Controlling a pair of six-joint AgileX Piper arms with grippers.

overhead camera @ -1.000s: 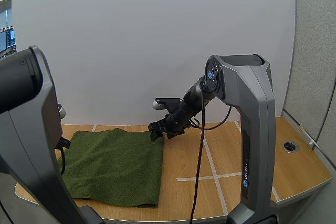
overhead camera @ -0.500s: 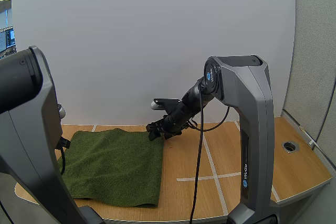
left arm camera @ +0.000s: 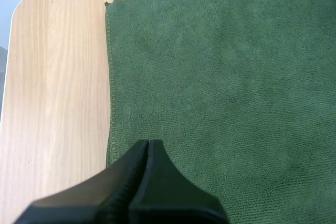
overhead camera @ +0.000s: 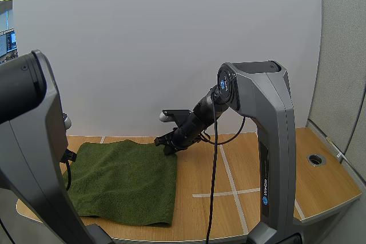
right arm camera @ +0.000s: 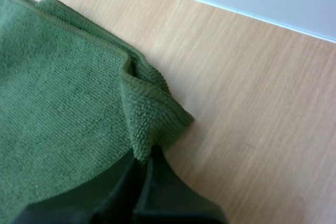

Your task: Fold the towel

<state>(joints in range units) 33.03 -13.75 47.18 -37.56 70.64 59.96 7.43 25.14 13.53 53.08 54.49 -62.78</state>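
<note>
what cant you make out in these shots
- High view: the towel's left edge, hidden behind the left arm.
- Left wrist view: the bit of towel edge behind the shut left gripper; its own tip covers it.
- Right wrist view: how deep the right gripper bites the corner; the fold hides it.

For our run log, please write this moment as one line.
towel: spread on table | right gripper: jaws pinch its far corner | left gripper: jaws shut, over towel edge

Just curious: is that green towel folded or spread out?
Spread flat: the green terry towel lies open on the wooden table, only one corner pinched by the right claw.
</note>
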